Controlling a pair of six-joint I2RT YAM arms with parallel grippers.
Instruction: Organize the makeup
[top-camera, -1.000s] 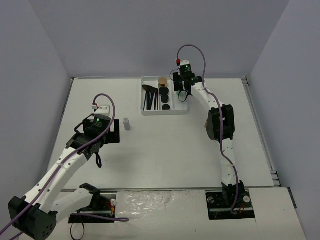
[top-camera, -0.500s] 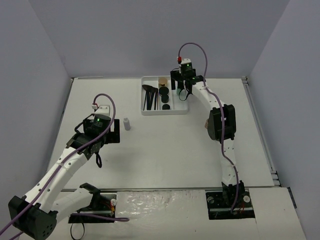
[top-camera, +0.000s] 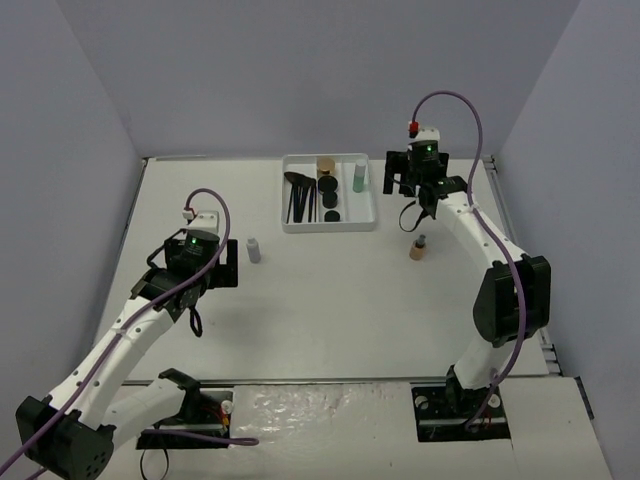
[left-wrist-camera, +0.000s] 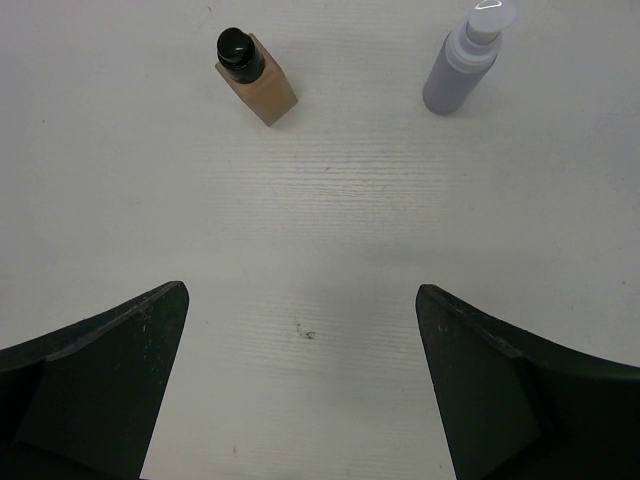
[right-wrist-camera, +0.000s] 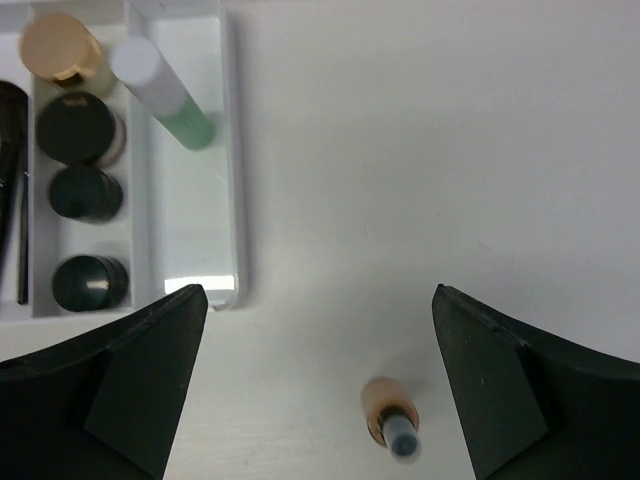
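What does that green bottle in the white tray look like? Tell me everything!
The green bottle is slim and round, with a pale green body and a white cap, plastic by its look. It stands upright and alone at the far end of the right compartment of the white tray, on its floor. Nothing grips it.

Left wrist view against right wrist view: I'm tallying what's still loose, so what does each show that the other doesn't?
Only the left wrist: a pale spray bottle standing on the table. Only the right wrist: the white tray holding a green bottle, a gold jar and three black compacts. Both: bare table and a loose tan bottle, perhaps not the same one.
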